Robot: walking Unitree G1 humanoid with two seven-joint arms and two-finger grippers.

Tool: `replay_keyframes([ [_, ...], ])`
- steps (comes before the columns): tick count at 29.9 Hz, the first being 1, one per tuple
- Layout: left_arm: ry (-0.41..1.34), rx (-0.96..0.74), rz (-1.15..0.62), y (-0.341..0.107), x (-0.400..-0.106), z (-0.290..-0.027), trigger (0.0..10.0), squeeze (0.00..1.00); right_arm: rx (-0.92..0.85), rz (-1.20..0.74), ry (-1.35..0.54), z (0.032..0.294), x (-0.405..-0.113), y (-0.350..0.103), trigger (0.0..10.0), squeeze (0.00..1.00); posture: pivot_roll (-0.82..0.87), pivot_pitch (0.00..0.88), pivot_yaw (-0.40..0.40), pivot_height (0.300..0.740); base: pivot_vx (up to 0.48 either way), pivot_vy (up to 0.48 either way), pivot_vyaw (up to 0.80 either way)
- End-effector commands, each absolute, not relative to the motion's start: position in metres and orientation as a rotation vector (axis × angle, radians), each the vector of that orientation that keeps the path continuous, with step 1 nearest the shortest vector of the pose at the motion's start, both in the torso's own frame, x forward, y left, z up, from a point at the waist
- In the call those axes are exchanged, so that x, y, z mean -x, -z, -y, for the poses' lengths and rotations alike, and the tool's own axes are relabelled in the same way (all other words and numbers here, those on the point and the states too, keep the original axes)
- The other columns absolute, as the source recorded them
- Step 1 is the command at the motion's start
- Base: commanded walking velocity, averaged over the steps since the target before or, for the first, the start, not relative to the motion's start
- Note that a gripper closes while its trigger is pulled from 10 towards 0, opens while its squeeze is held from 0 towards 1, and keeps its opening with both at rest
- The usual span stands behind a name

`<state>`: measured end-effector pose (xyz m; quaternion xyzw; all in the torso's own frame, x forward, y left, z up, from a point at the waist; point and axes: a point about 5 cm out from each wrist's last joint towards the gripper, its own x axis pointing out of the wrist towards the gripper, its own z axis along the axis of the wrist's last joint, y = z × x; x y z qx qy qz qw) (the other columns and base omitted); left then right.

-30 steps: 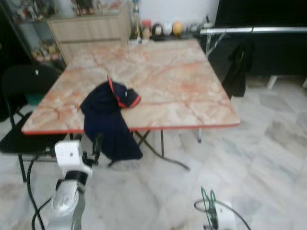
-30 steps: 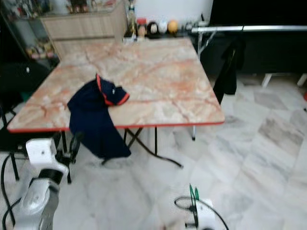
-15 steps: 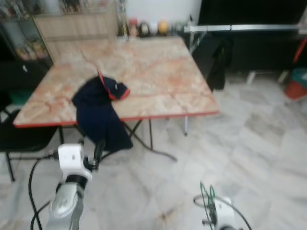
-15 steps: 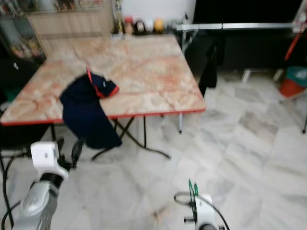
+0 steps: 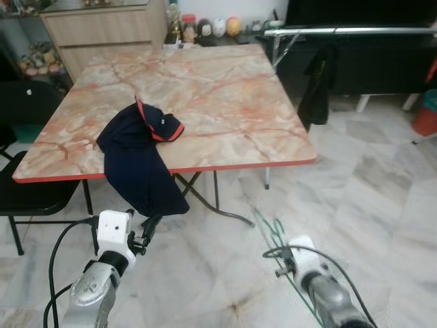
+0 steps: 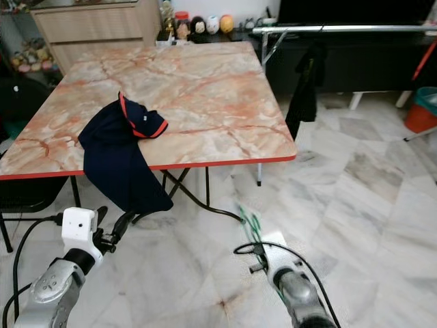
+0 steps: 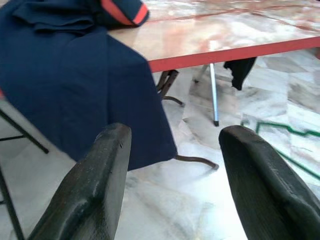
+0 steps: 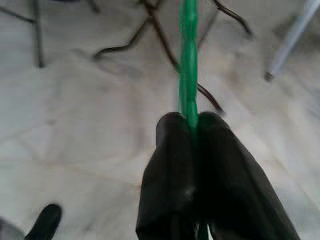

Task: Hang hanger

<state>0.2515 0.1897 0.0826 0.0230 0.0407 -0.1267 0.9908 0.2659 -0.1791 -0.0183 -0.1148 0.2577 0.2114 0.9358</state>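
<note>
The right hand (image 8: 191,125), pinching the green hanger (image 6: 251,222) at 5 o'clock, has risen and extended forward, the left hand (image 7: 172,165) stays spread at 7 o'clock, so carriage toward the left hand appears underway

Both eye views look forward and steeply down from the robot's head at the marble-patterned folding table (image 5: 225,89), standing back from its red front edge; the right eye sees the same table slightly offset. The left wrist view looks along its two black fingers (image 7: 95,180) toward that front edge, from above and back from it. The right wrist view faces the floor near the table's crossed legs (image 8: 165,40), which the eye views share.
</note>
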Motion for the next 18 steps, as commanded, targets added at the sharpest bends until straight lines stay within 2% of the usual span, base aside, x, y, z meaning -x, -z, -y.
replay_keyframes([
  [1,0.285,-0.062,-0.108,-0.080,-0.252,-0.191,10.0,0.00,0.244,-0.498,-0.522,0.180,-0.268,0.012,10.0,0.00,0.00,0.000,0.008,0.740,0.000,0.000,0.00],
  [4,0.377,-0.073,-0.137,-0.078,-0.251,-0.189,10.0,0.00,0.222,-0.492,-0.723,0.182,-0.268,0.003,10.0,0.00,0.00,0.000,0.004,0.740,0.000,0.000,0.00],
  [5,0.377,-0.073,-0.137,-0.078,-0.251,-0.189,10.0,0.00,0.222,-0.492,-0.723,0.182,-0.268,0.003,10.0,0.00,0.00,0.000,0.004,0.740,0.000,0.000,0.00],
  [8,0.504,-0.141,-0.191,-0.072,-0.244,-0.187,10.0,0.00,0.256,-0.537,-0.895,0.188,-0.259,0.002,10.0,0.00,-0.01,0.000,0.001,0.740,0.000,0.000,0.00],
  [12,0.554,-0.174,-0.219,-0.068,-0.241,-0.188,10.0,0.00,0.262,-0.556,-0.997,0.188,-0.252,0.001,10.0,0.00,-0.01,0.000,0.001,0.740,0.000,0.000,0.00],
  [14,0.704,-0.273,-0.293,-0.060,-0.233,-0.186,10.0,0.00,0.286,-0.594,-1.167,0.192,-0.244,-0.005,10.0,0.00,0.00,0.000,-0.003,0.740,0.000,0.000,0.00],
  [18,0.784,-0.293,-0.331,-0.059,-0.231,-0.187,10.0,0.00,0.291,-0.597,-1.249,0.200,-0.245,-0.018,10.0,0.00,0.00,0.000,-0.005,0.740,0.000,0.000,0.00],
])
